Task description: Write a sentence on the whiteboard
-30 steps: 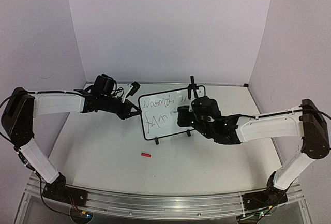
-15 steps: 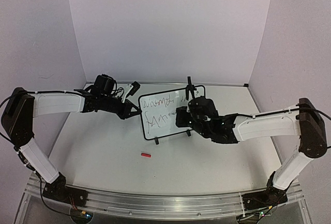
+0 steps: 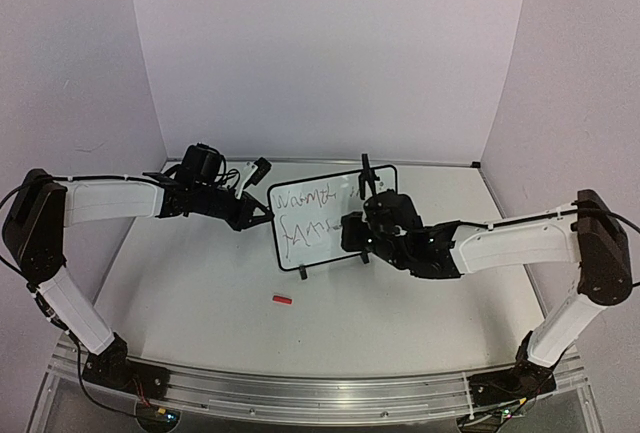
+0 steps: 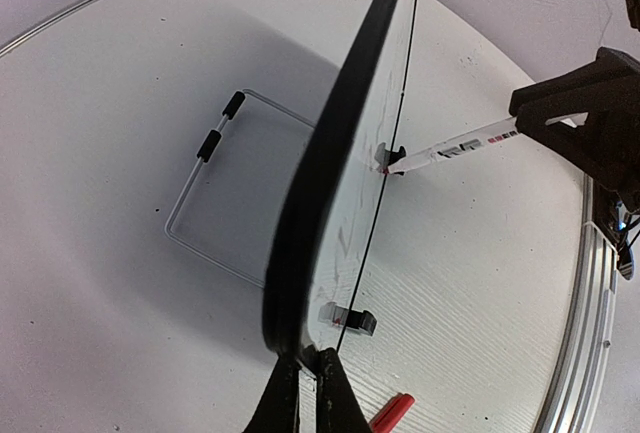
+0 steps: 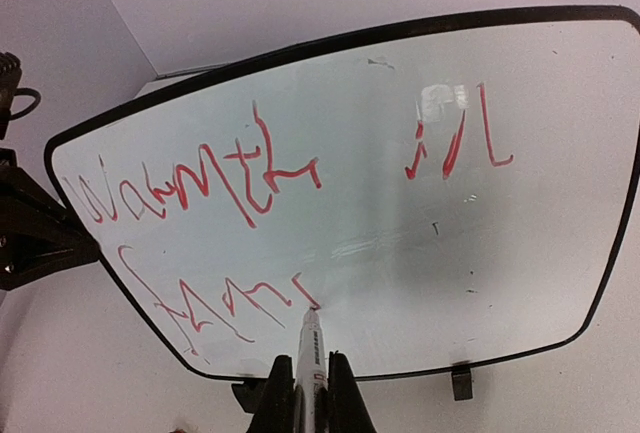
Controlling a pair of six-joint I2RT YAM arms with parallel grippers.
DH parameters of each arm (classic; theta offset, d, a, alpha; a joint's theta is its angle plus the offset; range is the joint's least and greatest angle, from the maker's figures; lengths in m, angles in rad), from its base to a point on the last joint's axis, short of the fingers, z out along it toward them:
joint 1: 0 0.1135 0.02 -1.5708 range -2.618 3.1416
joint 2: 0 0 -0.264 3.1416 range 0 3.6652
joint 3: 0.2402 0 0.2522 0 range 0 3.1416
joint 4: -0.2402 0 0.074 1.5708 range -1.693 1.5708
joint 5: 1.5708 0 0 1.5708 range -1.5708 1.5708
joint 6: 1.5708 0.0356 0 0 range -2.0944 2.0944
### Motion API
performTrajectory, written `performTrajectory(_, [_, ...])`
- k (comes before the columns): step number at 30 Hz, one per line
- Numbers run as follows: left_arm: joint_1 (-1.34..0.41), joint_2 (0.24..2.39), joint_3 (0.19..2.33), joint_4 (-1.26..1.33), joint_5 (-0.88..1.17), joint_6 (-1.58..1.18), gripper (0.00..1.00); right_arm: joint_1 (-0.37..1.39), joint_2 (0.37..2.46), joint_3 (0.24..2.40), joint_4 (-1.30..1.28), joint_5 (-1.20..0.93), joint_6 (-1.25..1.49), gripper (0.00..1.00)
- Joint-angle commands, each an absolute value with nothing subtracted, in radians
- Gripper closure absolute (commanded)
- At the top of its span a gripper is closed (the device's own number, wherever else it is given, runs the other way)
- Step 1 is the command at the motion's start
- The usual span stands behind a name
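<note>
White worktop (image 3: 200, 293): left jaws pinch the whiteboard (image 3: 322, 245) by its edge, right jaws grip a marker (image 5: 311, 345). Overpressing could tip the board.

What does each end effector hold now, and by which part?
Left end effector: the whiteboard, by its left frame edge. Right end effector: the marker, by its barrel.

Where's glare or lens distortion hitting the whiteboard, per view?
Right wrist: small glare patch on the whiteboard upper right, frame bowed by the wide lens, the sentence and marker sharp. Left wrist: board edge-on, near frame soft and curved, faint shadow on the table. Top external: even light, writing small but largely readable.
</note>
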State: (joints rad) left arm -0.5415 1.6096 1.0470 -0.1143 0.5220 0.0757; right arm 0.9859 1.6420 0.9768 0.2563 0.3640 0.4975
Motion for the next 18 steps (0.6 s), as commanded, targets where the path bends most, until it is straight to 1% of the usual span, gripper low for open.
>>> performTrajectory(1, [-0.541,1.631,1.069,-0.155,0.474,0.112,1.00,0.982,1.591,0.998,0.273,0.310,0.486,1.00])
performTrajectory(9, [-0.541,1.629,1.067,-0.153,0.473,0.112,1.00,0.981,1.545,0.997,0.287,0.363,0.469,1.00])
performTrajectory(18, [-0.541,1.633,1.070,-0.155,0.474,0.112,1.00,0.981,1.586,1.028,0.306,0.388,0.448,1.00])
